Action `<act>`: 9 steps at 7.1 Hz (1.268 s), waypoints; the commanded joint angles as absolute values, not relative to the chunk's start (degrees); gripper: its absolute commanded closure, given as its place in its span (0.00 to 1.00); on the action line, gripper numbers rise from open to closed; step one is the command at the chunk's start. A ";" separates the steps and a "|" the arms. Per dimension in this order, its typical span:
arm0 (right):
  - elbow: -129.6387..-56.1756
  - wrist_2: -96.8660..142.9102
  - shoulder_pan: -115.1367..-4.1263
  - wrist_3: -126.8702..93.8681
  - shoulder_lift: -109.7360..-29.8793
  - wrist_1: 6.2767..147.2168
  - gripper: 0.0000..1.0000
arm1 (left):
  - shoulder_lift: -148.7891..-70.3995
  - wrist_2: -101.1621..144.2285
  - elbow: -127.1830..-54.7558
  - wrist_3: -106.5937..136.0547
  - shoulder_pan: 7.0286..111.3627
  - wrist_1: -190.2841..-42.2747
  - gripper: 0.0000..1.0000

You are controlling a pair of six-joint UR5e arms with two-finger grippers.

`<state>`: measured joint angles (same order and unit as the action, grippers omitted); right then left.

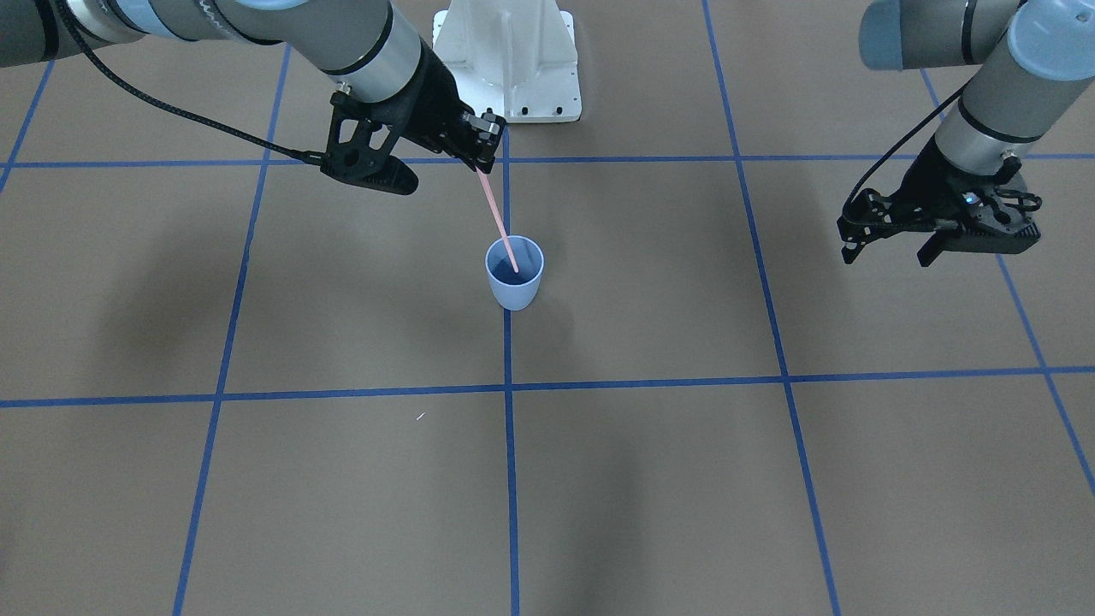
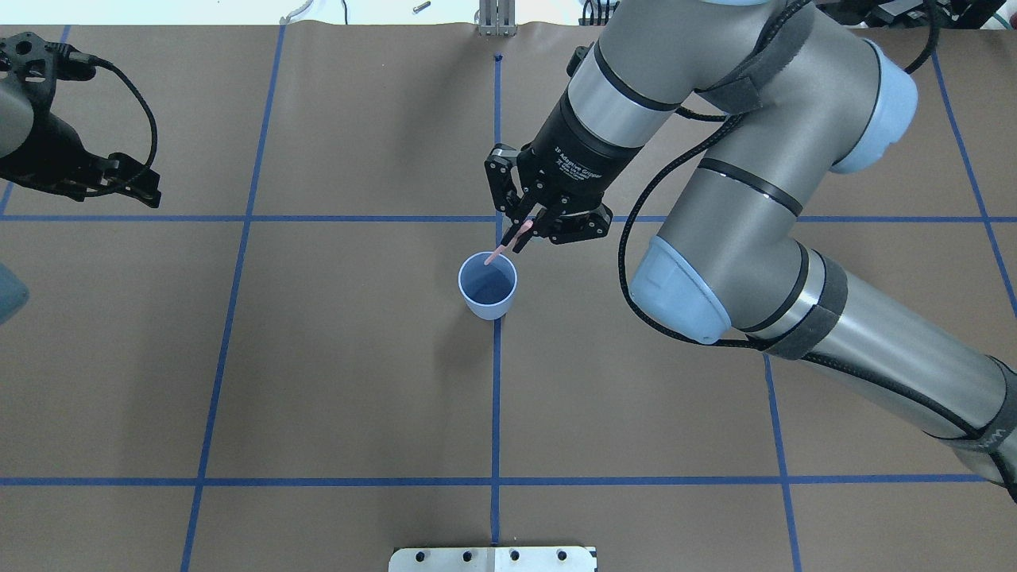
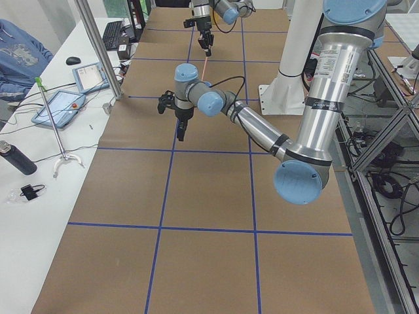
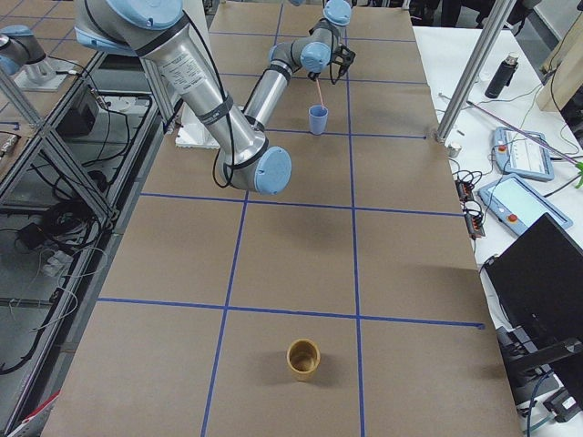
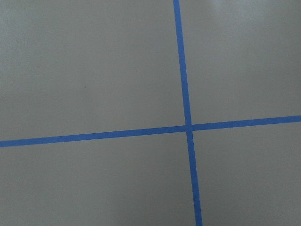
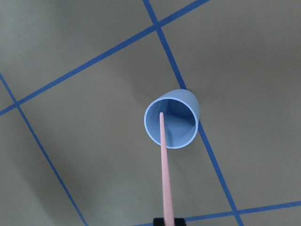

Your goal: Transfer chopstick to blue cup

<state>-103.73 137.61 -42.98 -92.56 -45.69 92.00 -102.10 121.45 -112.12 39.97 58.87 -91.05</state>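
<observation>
As right gripper (image 1: 484,162) holds chopstick (image 1: 498,216) in blue cup (image 1: 517,293), tan cup (image 4: 303,358) side-view only

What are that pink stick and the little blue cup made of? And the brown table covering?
The chopstick looks like plastic or painted wood: even salmon-pink, smooth, no grain visible. The blue cup seems to be plastic: thin wall, uniform colour, soft sheen. The table cover looks like matte brown paper: flat, no glare.

White lettering on the black cylindrical body of the right gripper (image 2: 525,231) reads, as near as I can make out, "2F Adaptive Gripper"; the small print on the left arm's silver tube (image 3: 325,78) is illegible
</observation>
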 commanded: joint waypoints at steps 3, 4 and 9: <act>-103.19 137.46 -41.75 -92.37 -46.05 92.02 0.53 | -102.13 121.46 -112.06 40.43 58.80 -90.97 0.02; -102.66 136.94 -41.84 -92.37 -46.05 92.02 0.23 | -102.13 121.46 -112.06 40.43 58.80 -90.88 0.02; -108.51 137.81 -53.04 -87.58 -54.45 92.02 0.00 | -102.13 121.55 -112.24 42.20 59.32 -91.06 0.02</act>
<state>-105.34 137.52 -48.36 -90.97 -49.82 92.02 -102.30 121.50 -112.17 42.83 58.76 -91.09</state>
